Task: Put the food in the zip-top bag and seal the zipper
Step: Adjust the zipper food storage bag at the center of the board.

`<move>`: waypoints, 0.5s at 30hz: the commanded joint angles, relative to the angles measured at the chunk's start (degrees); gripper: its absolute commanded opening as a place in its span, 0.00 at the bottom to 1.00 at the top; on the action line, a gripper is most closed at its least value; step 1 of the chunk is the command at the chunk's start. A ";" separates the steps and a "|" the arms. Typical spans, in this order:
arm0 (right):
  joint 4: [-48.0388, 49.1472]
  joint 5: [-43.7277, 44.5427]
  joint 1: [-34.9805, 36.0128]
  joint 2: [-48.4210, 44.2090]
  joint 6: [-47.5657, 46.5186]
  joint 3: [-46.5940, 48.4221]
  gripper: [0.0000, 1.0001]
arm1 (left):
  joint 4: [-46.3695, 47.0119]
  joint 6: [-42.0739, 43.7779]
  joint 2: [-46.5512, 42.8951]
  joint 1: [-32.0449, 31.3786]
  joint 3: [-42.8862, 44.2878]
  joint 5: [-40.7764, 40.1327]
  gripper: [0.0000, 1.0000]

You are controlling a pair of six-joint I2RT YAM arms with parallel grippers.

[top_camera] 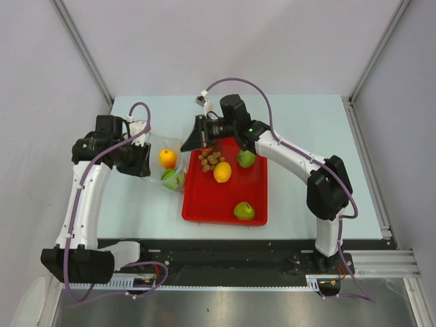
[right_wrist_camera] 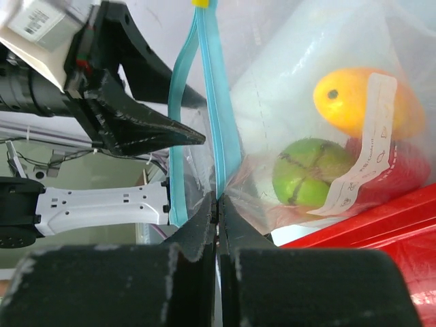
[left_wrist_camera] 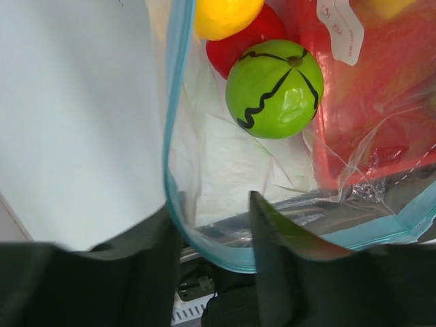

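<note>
The clear zip-top bag hangs between my grippers just left of the red tray. It holds an orange mango, a green round fruit and a red piece. My right gripper is shut on the bag's edge at the light-blue zipper. My left gripper has its fingers apart, and the zipper strip loops between them. The mango and green fruit show through the plastic. On the tray lie brown nuts, a lemon and two green fruits.
The tray sits mid-table in front of the arm bases. My right arm reaches across the tray's far end. A white label is stuck on the bag. Purple cables loop above the right wrist.
</note>
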 commanded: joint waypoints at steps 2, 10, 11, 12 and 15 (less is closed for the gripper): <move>3.35 -1.04 -0.84 0.50 1.82 0.79 0.00 | 1.42 -1.09 0.54 0.43 -0.37 3.33 0.12; 6.95 -7.98 0.39 0.15 7.53 0.69 0.00 | -9.12 0.67 5.02 2.01 16.40 11.18 0.00; 6.43 -8.42 0.21 0.41 7.53 1.05 0.00 | -9.48 1.02 5.03 1.92 16.94 10.91 0.00; 6.08 -8.86 0.04 1.02 7.88 1.40 0.00 | -9.57 1.37 5.20 1.92 17.21 9.95 0.00; 7.04 -8.17 -1.10 3.40 10.25 0.96 0.00 | -9.57 1.02 7.39 1.83 17.12 8.01 0.00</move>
